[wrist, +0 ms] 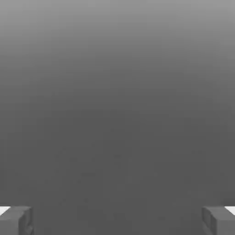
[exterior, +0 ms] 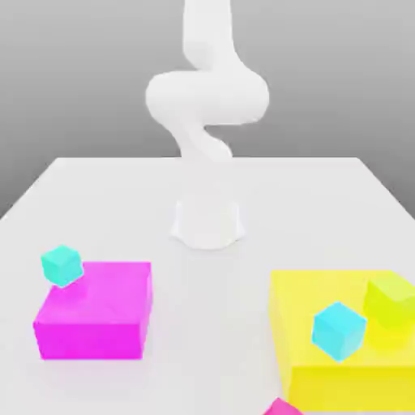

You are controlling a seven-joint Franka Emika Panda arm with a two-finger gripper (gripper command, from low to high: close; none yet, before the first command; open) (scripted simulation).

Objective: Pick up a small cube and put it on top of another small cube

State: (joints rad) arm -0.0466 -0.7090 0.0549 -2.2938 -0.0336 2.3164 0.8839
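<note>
Where visible, unmarked small cube (exterior: 282,408).

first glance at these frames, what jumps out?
The white robot arm rises at the back middle of the white table. In front stand two big bright blocks: a magenta block on the exterior view's left with a cyan cube at its back corner, and a yellow block on the right carrying another cyan cube and a lime cube. The gripper is open with nothing between its fingers.
</note>
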